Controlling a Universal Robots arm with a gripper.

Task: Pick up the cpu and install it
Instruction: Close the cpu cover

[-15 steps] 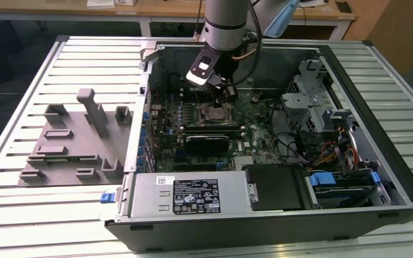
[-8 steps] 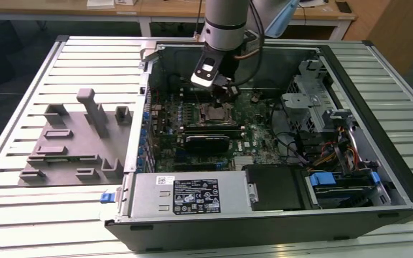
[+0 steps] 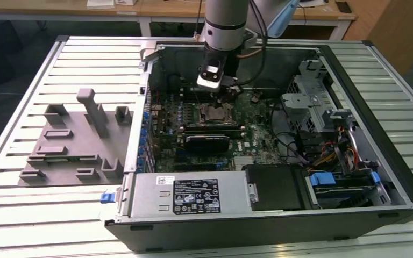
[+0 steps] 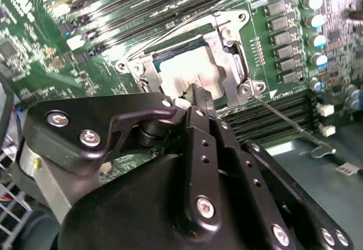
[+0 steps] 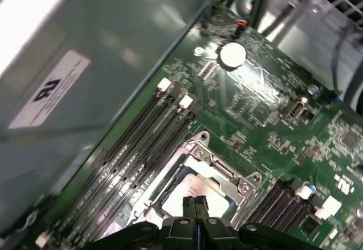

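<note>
Exterior view first. Shows the arm [image 3: 225, 21] reaching down into the open case [image 3: 264, 220] on a slatted table [image 3: 20, 209], with the gripper [image 3: 228, 95] just above the socket [image 3: 213, 112] on the green board [image 3: 257, 140]. Also shows a grey tray [image 3: 70, 145] on the table at the exterior view's left, just beside the case.

Second wrist view next. Puts the cpu [image 4: 184, 71] flat inside the socket's metal frame [image 4: 227, 57], silver top up, with memory slots [image 4: 142, 0] running alongside. Has one black fingertip [image 4: 199, 98] over one edge of the cpu; cannot tell whether touching. Shows a thin wire lever [image 4: 283, 119] running out from a corner of the frame.

First wrist view last. Shows both fingers [image 5: 189, 204] pressed together with nothing between them, tips over the cpu [image 5: 190, 187] lying in the socket. Places a round coin cell [image 5: 231, 55] farther off on the board.
</note>
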